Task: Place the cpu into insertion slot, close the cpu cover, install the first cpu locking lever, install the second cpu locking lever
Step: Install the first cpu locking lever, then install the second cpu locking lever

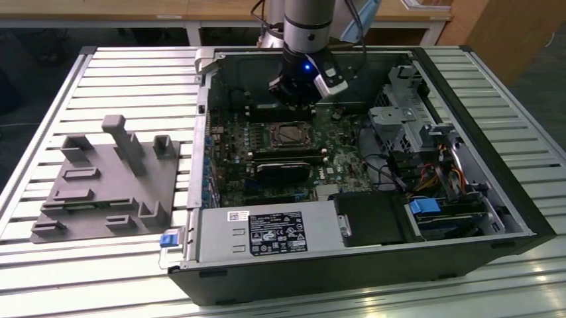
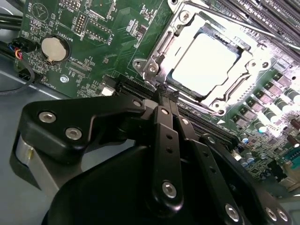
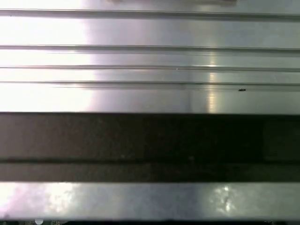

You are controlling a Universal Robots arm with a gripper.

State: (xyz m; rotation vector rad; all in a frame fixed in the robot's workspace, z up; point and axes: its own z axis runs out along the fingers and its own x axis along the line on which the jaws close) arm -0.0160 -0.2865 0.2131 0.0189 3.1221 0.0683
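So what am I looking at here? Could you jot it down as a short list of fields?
setting: open computer case lying on a slatted metal table
arm: reaches down into the case over the green circuit board
gripper: fingers together, holding nothing, its tip close to the socket's edge
cpu: seated in the insertion slot, pale face showing
cpu cover: down, framing the chip
beside the case: grey fixture tray at the exterior view's left

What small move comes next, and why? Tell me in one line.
Probably ease the shut fingers onto the lever beside the socket: the chip already sits under the lowered cover, and the fingertips are at the socket's near corner.
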